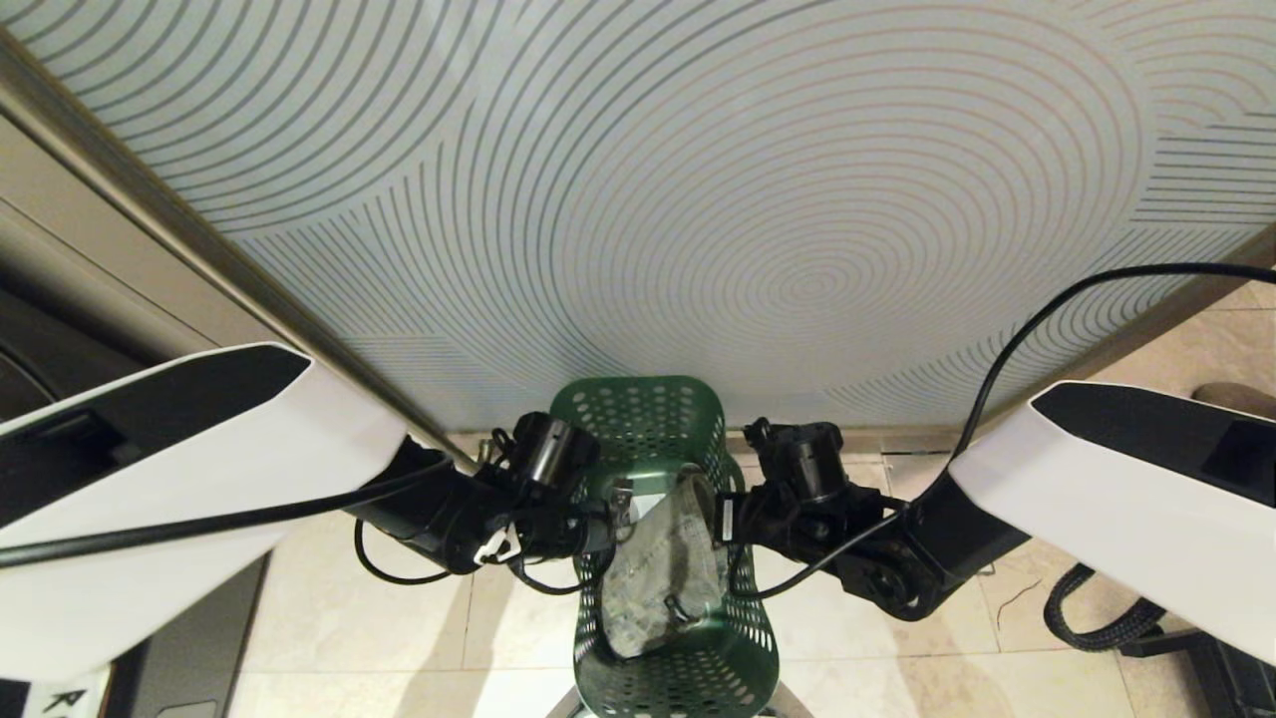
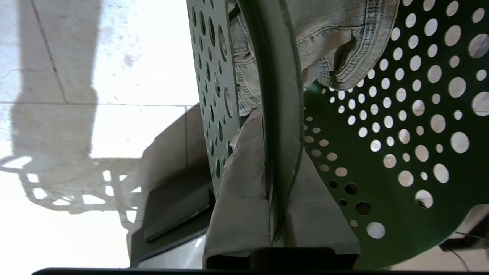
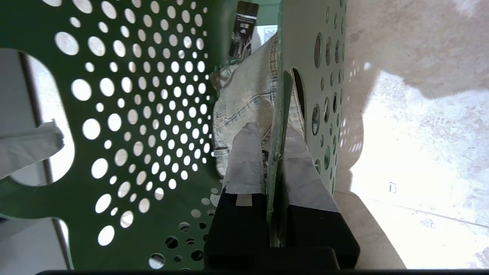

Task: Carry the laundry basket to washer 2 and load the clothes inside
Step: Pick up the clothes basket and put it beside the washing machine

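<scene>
The green perforated laundry basket [image 1: 648,429] sits low in the middle of the head view, between my two arms. Faded denim clothes [image 1: 663,573] lie inside it. My left gripper [image 1: 610,511] is shut on the basket's left rim. In the left wrist view the rim [image 2: 279,76] runs between the taped fingers [image 2: 240,191], with denim [image 2: 336,42] beyond. My right gripper [image 1: 724,519] is shut on the right rim. Its taped fingers [image 3: 246,160] pinch the thin rim edge [image 3: 284,99], and denim [image 3: 244,95] lies just past them. Washer 2 is out of view.
A pale panel with curved line patterns [image 1: 698,199] fills the view ahead. Beige floor tiles [image 1: 997,678] lie under the basket. A dark unit [image 1: 40,339] stands at the far left. A coiled black hose [image 1: 1097,618] lies on the floor at the right.
</scene>
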Motion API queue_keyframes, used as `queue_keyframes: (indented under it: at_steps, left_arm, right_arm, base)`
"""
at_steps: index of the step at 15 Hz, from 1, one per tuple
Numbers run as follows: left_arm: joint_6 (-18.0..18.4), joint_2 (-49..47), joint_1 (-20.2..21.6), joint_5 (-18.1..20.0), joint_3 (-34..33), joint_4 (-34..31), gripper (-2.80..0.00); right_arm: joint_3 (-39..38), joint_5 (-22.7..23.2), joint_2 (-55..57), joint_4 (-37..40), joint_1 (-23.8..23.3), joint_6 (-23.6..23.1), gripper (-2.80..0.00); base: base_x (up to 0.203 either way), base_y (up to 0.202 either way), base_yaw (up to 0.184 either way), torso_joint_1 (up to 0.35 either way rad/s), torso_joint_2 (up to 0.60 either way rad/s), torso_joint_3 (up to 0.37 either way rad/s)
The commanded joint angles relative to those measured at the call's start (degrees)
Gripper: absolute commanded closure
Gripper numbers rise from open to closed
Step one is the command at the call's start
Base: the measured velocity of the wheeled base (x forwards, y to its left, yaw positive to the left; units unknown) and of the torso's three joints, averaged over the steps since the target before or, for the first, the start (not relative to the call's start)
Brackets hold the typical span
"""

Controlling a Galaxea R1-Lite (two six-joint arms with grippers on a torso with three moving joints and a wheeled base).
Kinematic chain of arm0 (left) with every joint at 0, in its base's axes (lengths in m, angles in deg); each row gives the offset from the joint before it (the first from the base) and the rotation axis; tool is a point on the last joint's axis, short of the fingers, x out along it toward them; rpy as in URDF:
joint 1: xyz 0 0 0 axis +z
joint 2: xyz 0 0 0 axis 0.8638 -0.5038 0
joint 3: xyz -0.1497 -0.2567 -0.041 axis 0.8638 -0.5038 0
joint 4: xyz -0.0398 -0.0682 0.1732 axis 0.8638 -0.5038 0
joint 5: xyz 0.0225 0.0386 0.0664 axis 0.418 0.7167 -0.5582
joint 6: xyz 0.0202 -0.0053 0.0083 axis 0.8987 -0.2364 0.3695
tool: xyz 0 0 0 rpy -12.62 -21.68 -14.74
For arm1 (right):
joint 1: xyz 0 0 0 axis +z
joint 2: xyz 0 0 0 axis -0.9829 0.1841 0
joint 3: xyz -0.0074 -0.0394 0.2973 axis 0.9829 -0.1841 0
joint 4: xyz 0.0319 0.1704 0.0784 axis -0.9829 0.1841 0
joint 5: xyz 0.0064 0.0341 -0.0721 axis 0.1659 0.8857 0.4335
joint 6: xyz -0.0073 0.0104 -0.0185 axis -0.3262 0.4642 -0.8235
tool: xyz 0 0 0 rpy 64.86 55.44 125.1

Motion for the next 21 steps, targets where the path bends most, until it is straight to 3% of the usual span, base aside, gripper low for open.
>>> queue_keyframes:
  at_steps: [1,4,12,16,21]
  left_arm:
    - [-0.7,2.2,0.0,0.7,0.0,-0.7,0.0]
    - [-3.2,6.3,0.0,3.1,-0.3,-5.0,0.0]
    - [-2.5,18.6,-1.3,5.8,-2.9,-15.9,0.0]
    - [-2.6,22.9,-3.5,5.7,-3.2,-25.1,0.0]
    - [-2.8,27.6,-4.9,5.8,-5.6,-25.8,0.0]
  right_arm:
    - [-1.5,0.0,-2.8,-0.2,0.2,0.4,0.0]
    - [-4.4,0.1,-6.9,0.1,1.4,2.4,0.0]
    - [-6.1,-1.1,-20.0,14.7,5.8,3.2,0.0]
    - [-8.7,-2.5,-23.0,16.2,7.7,3.1,0.0]
    - [-10.2,-3.3,-25.2,17.7,8.4,2.6,0.0]
  base:
    - [0.0,0.0,0.0,0.0,0.0,0.0]
    - [0.0,0.0,0.0,0.0,0.0,0.0]
    - [0.0,0.0,0.0,0.0,0.0,0.0]
    - [0.0,0.0,0.0,0.0,0.0,0.0]
    - [0.0,0.0,0.0,0.0,0.0,0.0]
